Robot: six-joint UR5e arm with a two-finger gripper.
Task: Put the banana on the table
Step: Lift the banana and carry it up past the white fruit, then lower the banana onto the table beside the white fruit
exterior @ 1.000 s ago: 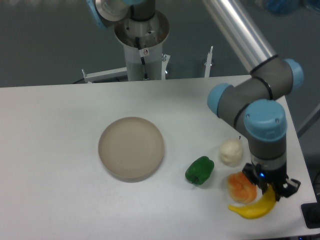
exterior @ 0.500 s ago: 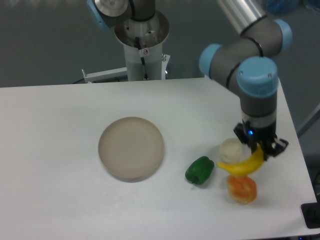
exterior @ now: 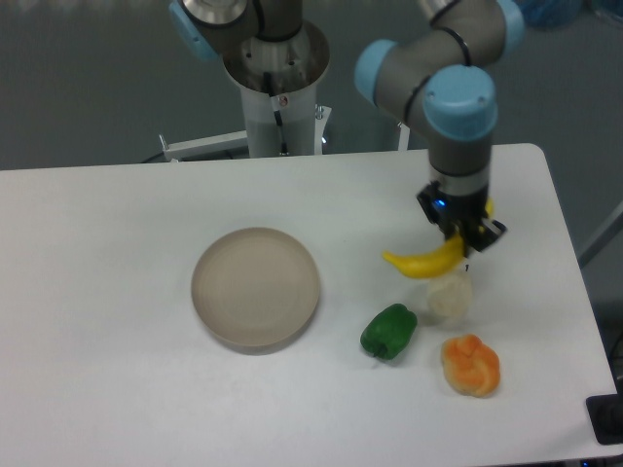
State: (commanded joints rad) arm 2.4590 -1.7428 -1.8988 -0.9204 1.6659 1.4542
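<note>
The gripper (exterior: pixel 465 236) points straight down from the arm's blue-capped wrist, and its two dark fingers are clamped on the right-hand end of the banana (exterior: pixel 425 262). The fingers stand only a banana's thickness apart, with the fruit pinched between them; nothing else touches them.

The banana is slim, curved and bright yellow, with a smooth, plastic-looking skin. It hangs from the gripper with its free end reaching out to the left and tapering to a point, its curve bowing downward. It seems to be held above the table (exterior: pixel 117 292) and not lying on it, though how high cannot be told from this view.

Directly below the gripper, just under the banana, sits a small pale, whitish lump (exterior: pixel 449 298); whether the banana touches it is unclear. Lower and to the left of the gripper lies a green pepper (exterior: pixel 388 331). Lower still, nearly under the gripper and a little to the right, is a lumpy orange fruit (exterior: pixel 471 365). Well to the left of the gripper rests a round beige plate (exterior: pixel 255 288), apart from all the fruit.

The table is white, plain and matte, with a rounded corner to the right of the gripper. Behind and to the left of the gripper, at the far edge of the table, the robot's white base column (exterior: pixel 277 97) rises, and beyond it is a dark grey floor.
</note>
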